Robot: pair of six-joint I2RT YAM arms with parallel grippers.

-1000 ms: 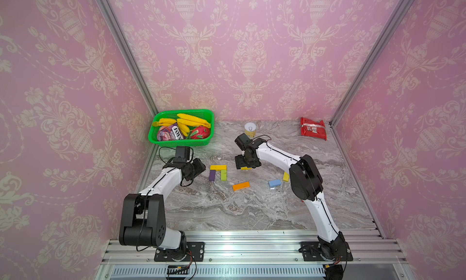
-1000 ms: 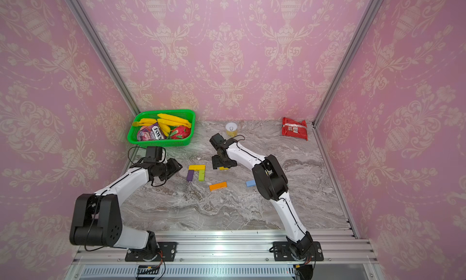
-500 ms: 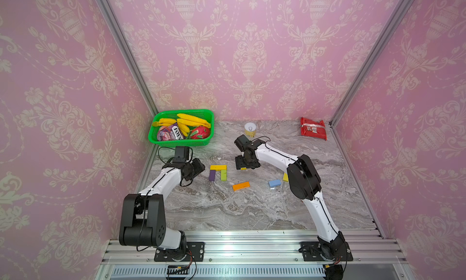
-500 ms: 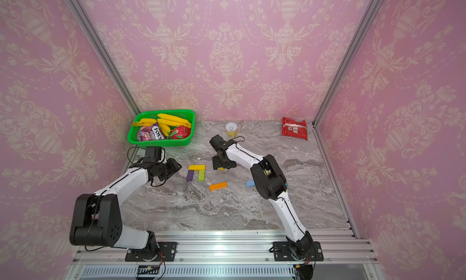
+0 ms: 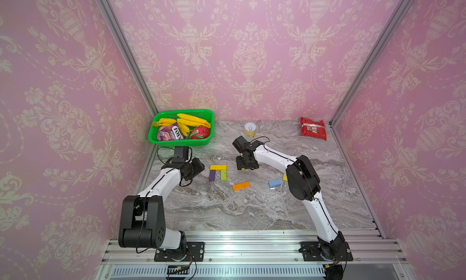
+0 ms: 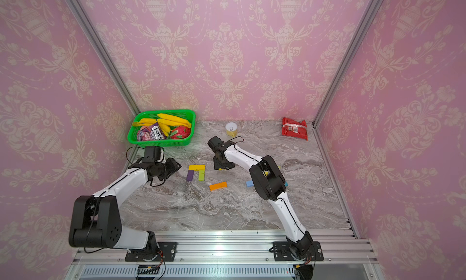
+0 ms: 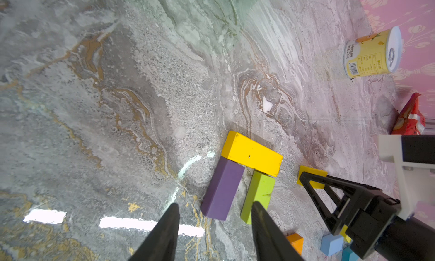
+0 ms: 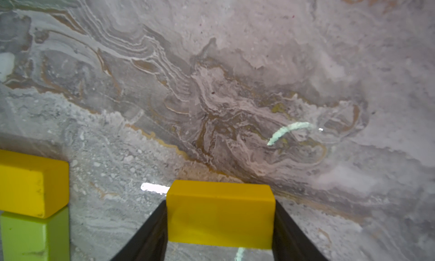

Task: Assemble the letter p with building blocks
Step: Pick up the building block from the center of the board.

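Right hand (image 8: 220, 204) clamped on one yellow block (image 8: 220, 221); left hand (image 7: 215, 204) apart; three blocks (image 5: 218, 167) abutting

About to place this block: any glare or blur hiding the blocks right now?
Left wrist view: white glare strips on the marble table near the blurred left gripper; purple block and lime block sharp. Right wrist view: yellow block in the right gripper crisp, one small glare spot beside it. In both top views: even light, glare only on the front rail.
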